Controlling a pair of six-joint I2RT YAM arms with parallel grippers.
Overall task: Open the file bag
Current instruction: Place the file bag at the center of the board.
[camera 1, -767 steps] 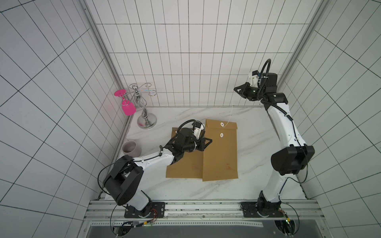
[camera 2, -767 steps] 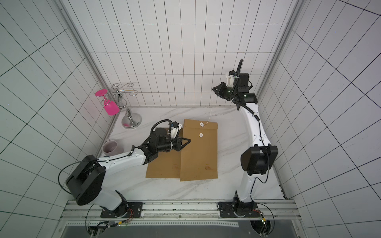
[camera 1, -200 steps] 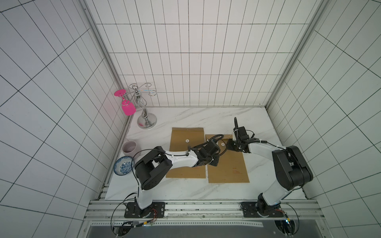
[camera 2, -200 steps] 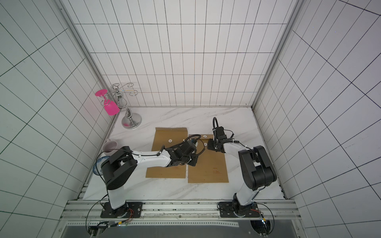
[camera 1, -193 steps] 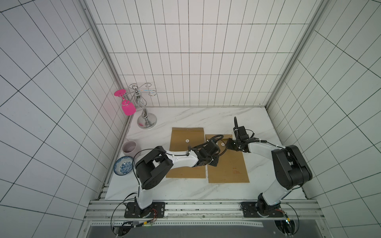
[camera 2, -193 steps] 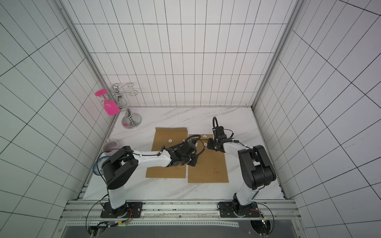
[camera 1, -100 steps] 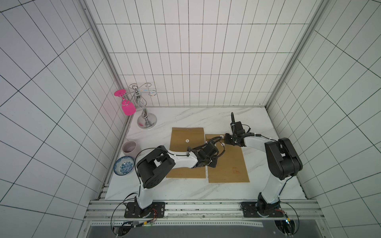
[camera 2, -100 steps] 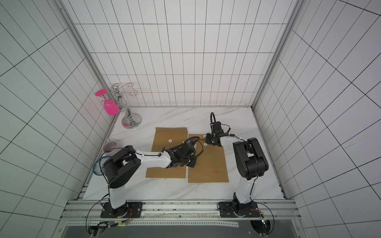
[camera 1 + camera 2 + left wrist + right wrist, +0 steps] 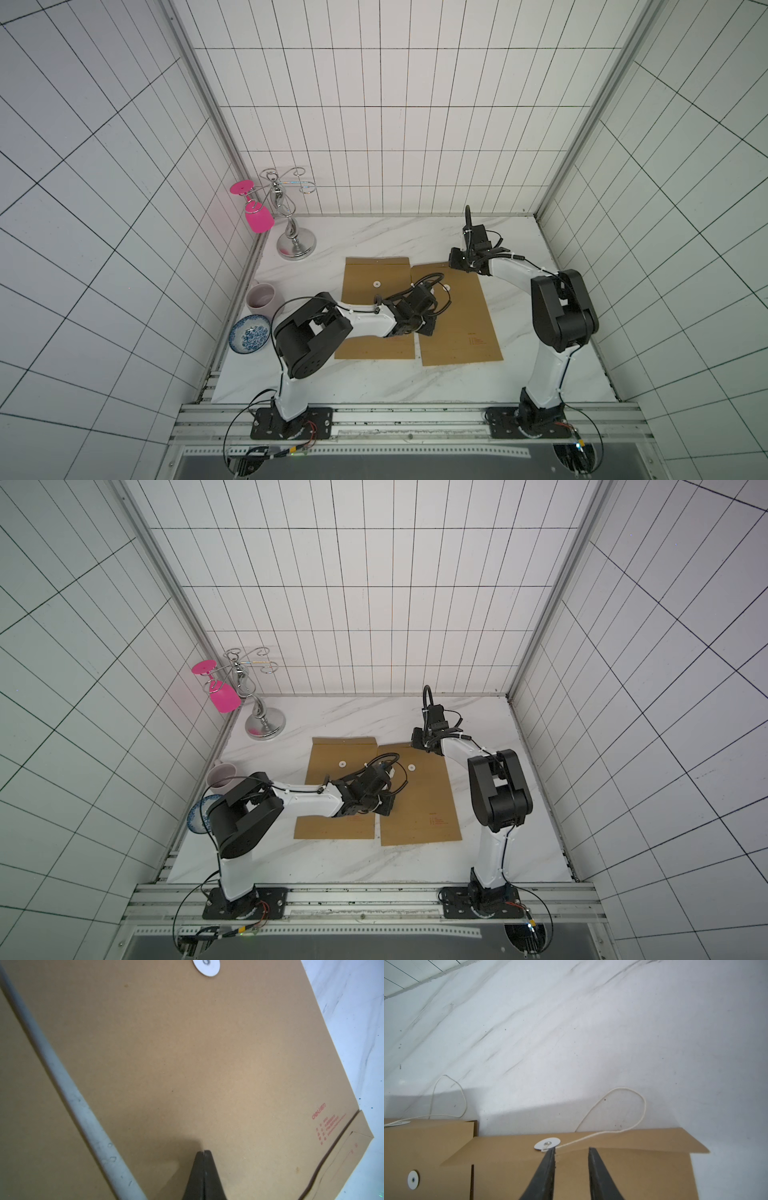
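The brown kraft-paper file bag (image 9: 457, 320) lies flat on the white marble table (image 9: 374, 237), well apart from the silver wire glass rack (image 9: 296, 246), with a second brown envelope (image 9: 376, 291) between them. The right gripper (image 9: 571, 1153) sits at the bag's flap, just beside its white string disc (image 9: 547, 1144) — jaws narrowly parted over the paper. The left gripper (image 9: 204, 1153) is closed, its tips pressed on the bag's face. A pale lilac mug (image 9: 261, 299) and a blue-patterned bowl (image 9: 250, 340) stand along the rack's wall — their contents cannot be made out. Both arms reach low with bent elbows.
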